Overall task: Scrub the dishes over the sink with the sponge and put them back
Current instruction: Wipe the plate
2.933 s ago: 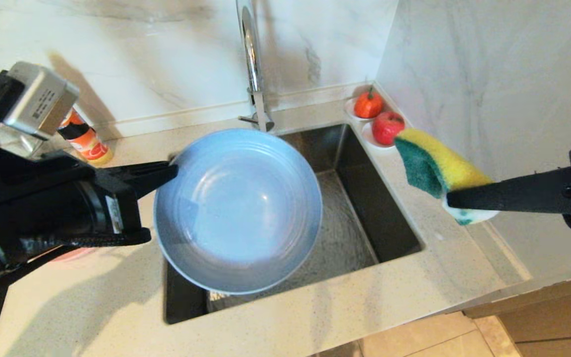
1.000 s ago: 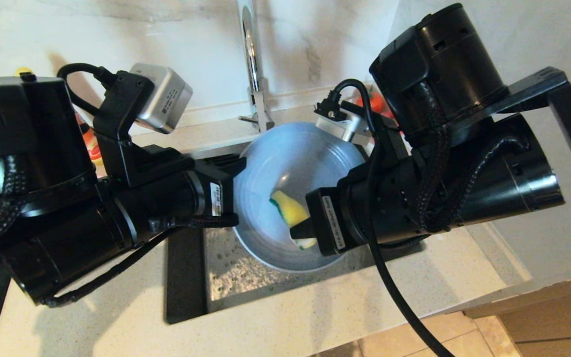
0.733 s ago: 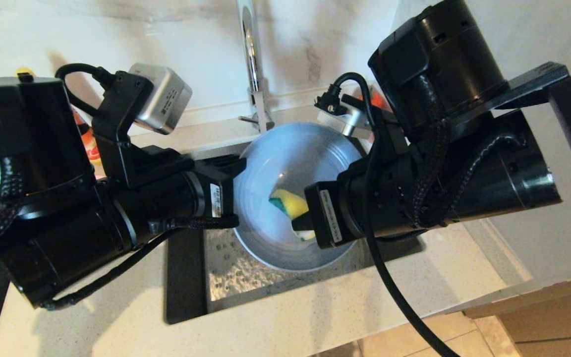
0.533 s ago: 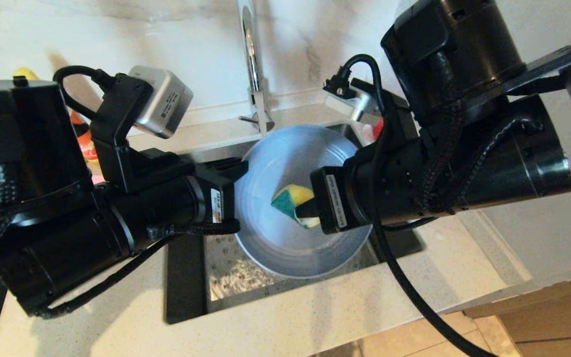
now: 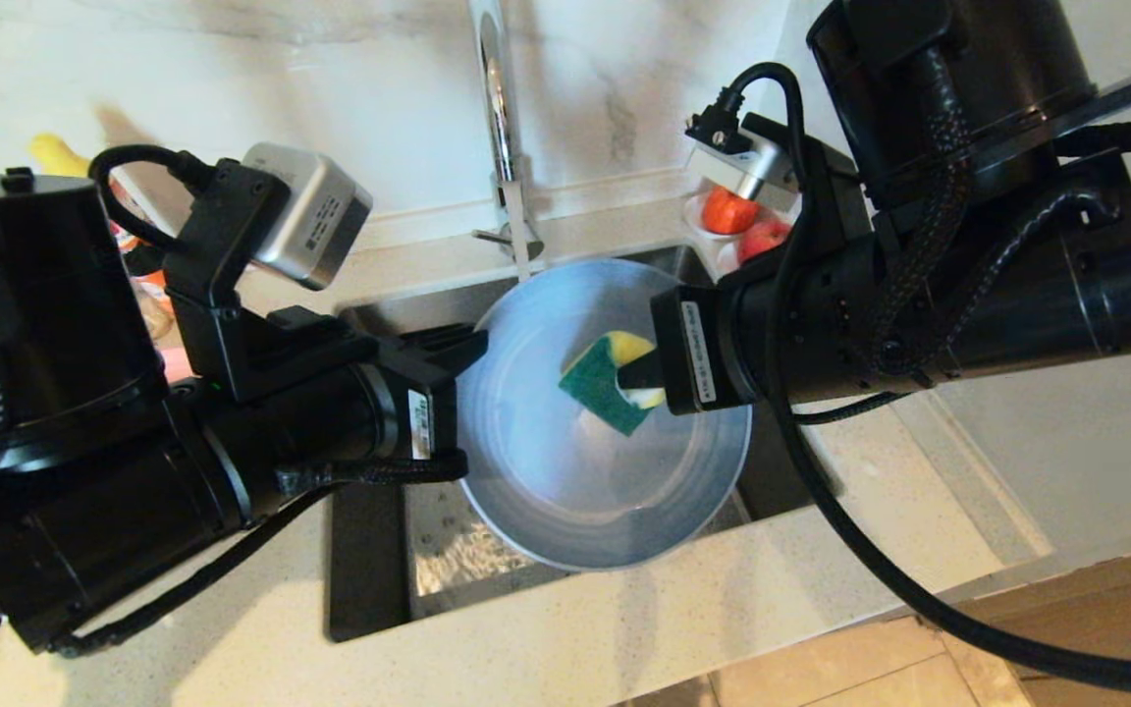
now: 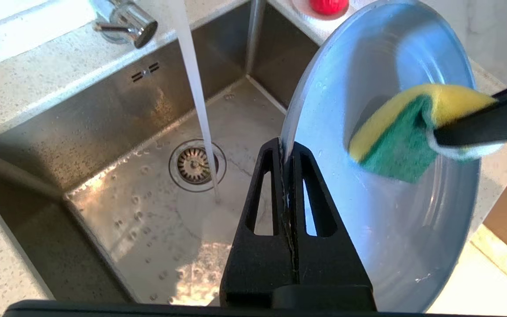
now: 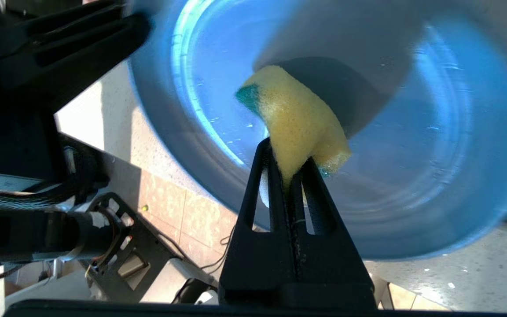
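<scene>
1. We have the large square brushed stainless-steel sink [image 5: 369, 550] below us, water running from its tall chrome faucet [image 5: 499, 118] down beside the drain strainer [image 6: 197, 164].
2. We hold the shallow round light blue plate [image 5: 565, 471] tilted over the basin; our left gripper [image 6: 287, 154] is clamped tight on its rim, at the plate's left edge in the head view.
3. Our right gripper [image 7: 289, 169] comes in from the opposite side, pinched fully on the small yellow sponge with the dark green scouring face [image 5: 613, 378].
4. The sponge sticks out past the fingertips toward the plate's inner face, near its centre; we cannot tell whether it touches. We judge the next stroke needs it pressed onto that face.
</scene>
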Available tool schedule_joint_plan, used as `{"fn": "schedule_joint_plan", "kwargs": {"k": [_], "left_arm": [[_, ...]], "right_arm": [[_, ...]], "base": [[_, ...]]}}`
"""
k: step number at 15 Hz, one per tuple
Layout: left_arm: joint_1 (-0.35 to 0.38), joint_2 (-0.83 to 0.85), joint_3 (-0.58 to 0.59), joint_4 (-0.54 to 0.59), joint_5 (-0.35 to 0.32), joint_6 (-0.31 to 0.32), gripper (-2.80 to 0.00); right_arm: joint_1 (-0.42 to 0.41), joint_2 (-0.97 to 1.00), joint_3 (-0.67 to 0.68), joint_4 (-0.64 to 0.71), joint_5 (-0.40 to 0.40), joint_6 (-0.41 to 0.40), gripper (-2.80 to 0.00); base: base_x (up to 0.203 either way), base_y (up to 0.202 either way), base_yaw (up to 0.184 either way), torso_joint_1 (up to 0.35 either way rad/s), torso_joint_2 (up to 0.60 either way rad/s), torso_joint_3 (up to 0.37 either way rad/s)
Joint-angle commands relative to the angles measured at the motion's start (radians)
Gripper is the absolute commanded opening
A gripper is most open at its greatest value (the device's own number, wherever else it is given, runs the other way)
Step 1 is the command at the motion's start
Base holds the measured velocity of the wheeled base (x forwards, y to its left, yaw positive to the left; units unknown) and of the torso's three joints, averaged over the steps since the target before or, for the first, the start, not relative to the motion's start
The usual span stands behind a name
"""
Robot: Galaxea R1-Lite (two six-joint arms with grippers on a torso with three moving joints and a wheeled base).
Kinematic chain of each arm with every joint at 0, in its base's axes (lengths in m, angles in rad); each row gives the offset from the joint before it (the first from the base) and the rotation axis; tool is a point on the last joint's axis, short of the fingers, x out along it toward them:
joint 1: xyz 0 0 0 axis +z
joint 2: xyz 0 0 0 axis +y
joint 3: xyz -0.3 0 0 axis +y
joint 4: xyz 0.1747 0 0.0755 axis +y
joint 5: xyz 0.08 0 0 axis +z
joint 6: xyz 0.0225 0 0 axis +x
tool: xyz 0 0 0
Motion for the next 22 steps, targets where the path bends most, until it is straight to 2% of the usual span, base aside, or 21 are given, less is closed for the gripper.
{"fn": "schedule_joint_plan", "kwargs": {"k": [1, 6, 11, 16, 22], "left_arm": [[0.002, -0.013, -0.006, -0.003, 0.003, -0.002, -2.80], [0.006, -0.021, -0.055, -0.003, 0.016, -0.005, -2.80], [0.008, -0.004, -0.096, -0.002, 0.024, -0.009, -2.80], [0.003, 0.013, -0.077, -0.002, 0.021, -0.018, -2.80], [-0.013, 0.014, 0.012, -0.002, 0.013, -0.010, -2.80]], "right_arm": [[-0.018, -0.020, 0.000, 0.004, 0.000, -0.002, -2.80], [-0.024, -0.061, 0.031, 0.014, 0.000, -0.004, -2.80], [0.017, -0.016, 0.082, 0.003, 0.000, -0.002, -2.80], [0.091, 0.093, -0.015, 0.002, -0.055, -0.051, -2.80], [0.083, 0.088, -0.025, -0.001, -0.060, -0.049, -2.80]], "base": [[0.000, 0.000, 0.000, 0.000, 0.00, 0.000], [0.000, 0.000, 0.000, 0.000, 0.00, 0.000], [0.000, 0.000, 0.000, 0.000, 0.00, 0.000], [0.000, 0.000, 0.000, 0.000, 0.00, 0.000], [0.000, 0.000, 0.000, 0.000, 0.00, 0.000]]}}
